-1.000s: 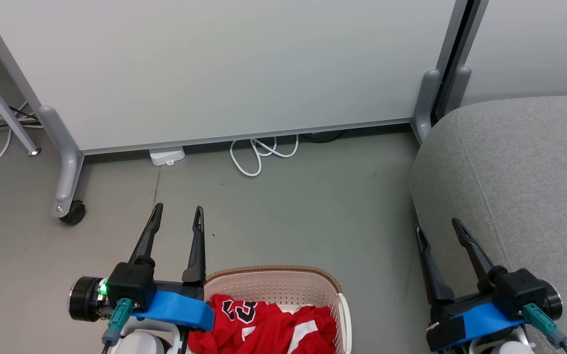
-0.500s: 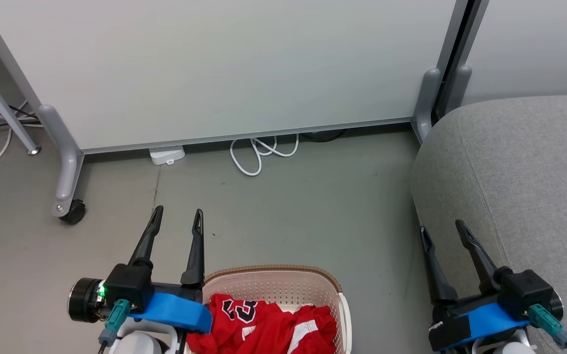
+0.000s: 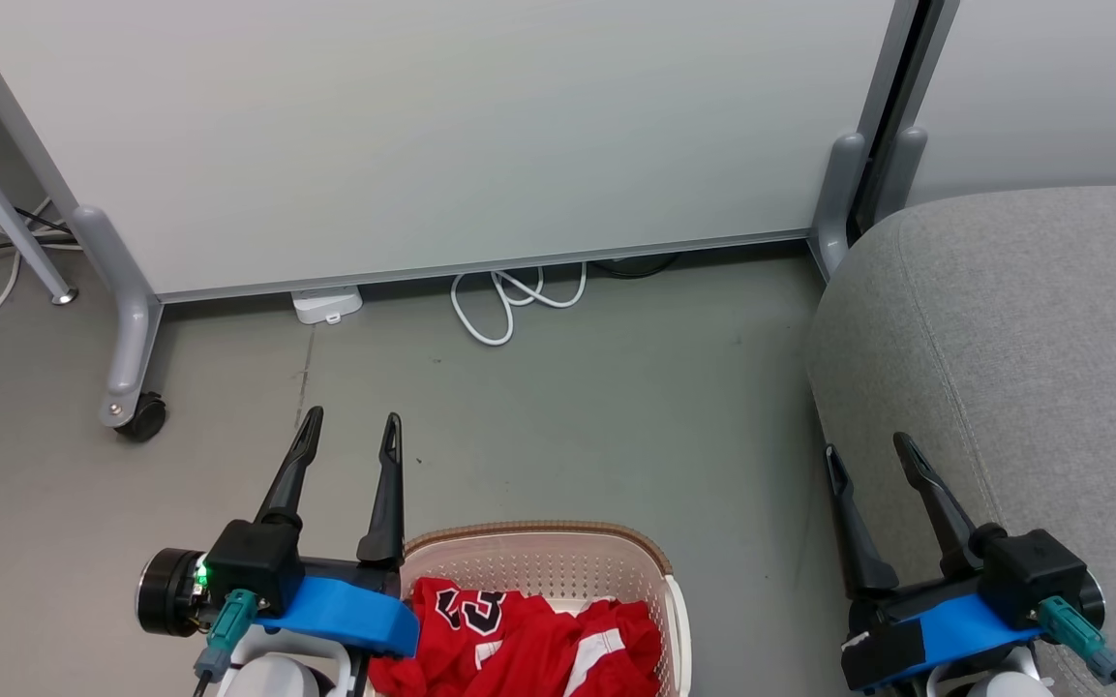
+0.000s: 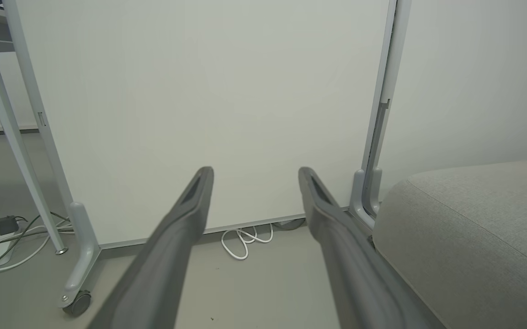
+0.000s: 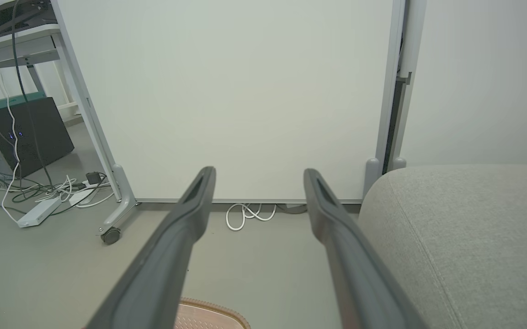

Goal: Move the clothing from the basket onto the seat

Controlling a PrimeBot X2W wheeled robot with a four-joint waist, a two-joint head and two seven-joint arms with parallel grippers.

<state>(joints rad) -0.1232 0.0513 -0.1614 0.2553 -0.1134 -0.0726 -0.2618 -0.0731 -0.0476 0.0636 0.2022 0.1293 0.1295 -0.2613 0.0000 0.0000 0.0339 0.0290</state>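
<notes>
None of the clothing (image 3: 519, 639) has reached the seat (image 3: 1032, 339); all sits in the basket (image 3: 538, 530), left gripper (image 3: 352, 416) and right gripper (image 3: 865, 445) spread apart, empty

Just right of the left gripper (image 3: 352, 416), whose fingers (image 3: 386, 494) are matt dark plastic, the basket (image 3: 558, 566) is perforated cream plastic with a brown woven-look rim; the clothing (image 3: 528, 639) inside is thin, creased red cloth. Beside the right gripper (image 3: 863, 444), the seat (image 3: 1032, 329) is coarse matt grey fabric. Ahead of both, the floor (image 3: 567, 436) looks smooth and matt
</notes>
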